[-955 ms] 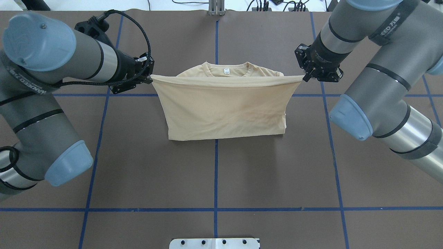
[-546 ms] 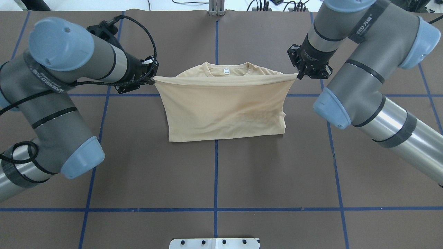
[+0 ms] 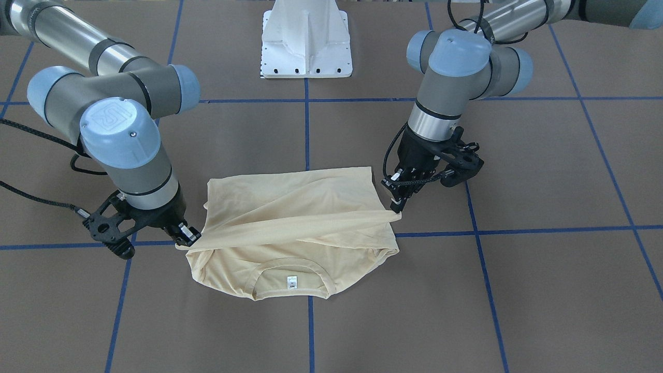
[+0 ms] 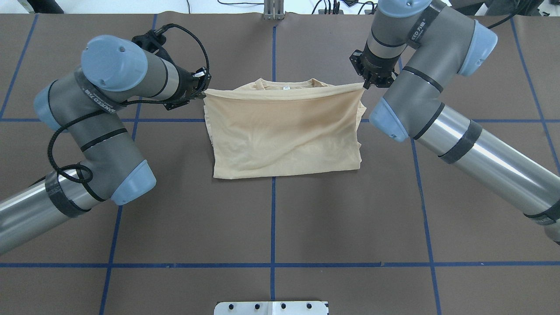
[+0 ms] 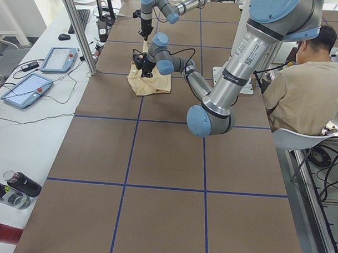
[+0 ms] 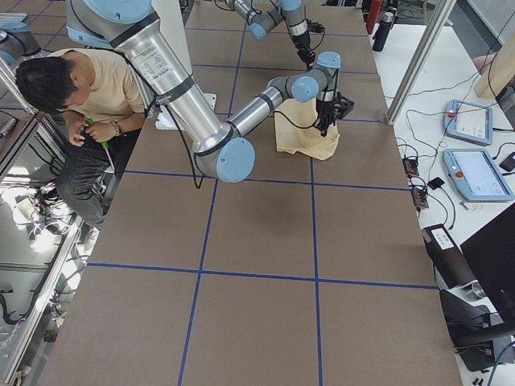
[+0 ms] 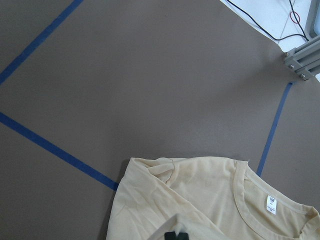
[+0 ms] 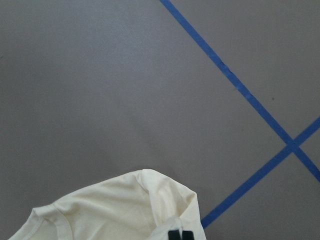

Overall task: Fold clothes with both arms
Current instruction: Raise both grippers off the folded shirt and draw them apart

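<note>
Cream T-shirt lies half-folded on the counter, its hem stretched between my left claw and right claw, each pinched tight on a corner. I should carry both corners level and land the hem square on the collar, without slack. Print and sleeves are hidden; the wrist views barely show the grip.

Cream-yellow T-shirt, brown table, blue grid lines

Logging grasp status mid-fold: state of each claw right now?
Left claw: closed, holding one corner of the T-shirt by its lifted edge.
Right claw: closed, holding the other corner of that edge.
</note>
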Controlling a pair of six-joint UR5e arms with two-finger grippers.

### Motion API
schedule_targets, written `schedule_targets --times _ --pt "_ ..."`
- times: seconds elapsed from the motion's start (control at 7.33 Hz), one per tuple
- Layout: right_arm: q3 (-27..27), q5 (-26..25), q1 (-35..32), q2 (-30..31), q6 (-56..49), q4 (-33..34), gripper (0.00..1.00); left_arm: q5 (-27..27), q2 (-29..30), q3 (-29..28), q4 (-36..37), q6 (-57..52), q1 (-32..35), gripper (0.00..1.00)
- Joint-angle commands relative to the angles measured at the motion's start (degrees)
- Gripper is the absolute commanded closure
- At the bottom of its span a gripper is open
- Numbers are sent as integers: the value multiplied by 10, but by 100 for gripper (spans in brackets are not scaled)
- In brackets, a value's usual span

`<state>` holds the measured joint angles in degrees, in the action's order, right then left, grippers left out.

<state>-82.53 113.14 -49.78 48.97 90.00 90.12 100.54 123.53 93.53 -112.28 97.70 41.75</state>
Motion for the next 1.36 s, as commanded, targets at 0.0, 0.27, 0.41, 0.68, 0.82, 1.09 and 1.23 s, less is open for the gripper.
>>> schedule_targets --times 0.0,0.27,0.41,0.68,0.82,1.09,1.23 --pt "57 -4 2 -16 2 -38 100 -16 22 -62 -37 1 0 100" --pt "105 -5 5 -30 4 -98 100 -31 32 -116 -86 0 -1 100" --pt "123 -4 6 -32 5 -118 100 -31 35 -132 -102 1 -1 100" --pt "136 -4 11 -40 4 -122 100 -31 36 -153 -111 1 -2 100" --pt "148 -5 11 -47 4 -122 100 -32 37 -170 -129 1 -2 100" --pt "160 -8 12 -52 4 -122 100 -32 41 -186 -136 1 -4 100" --pt "161 -11 12 -54 4 -122 100 -32 43 -187 -136 1 -4 97"
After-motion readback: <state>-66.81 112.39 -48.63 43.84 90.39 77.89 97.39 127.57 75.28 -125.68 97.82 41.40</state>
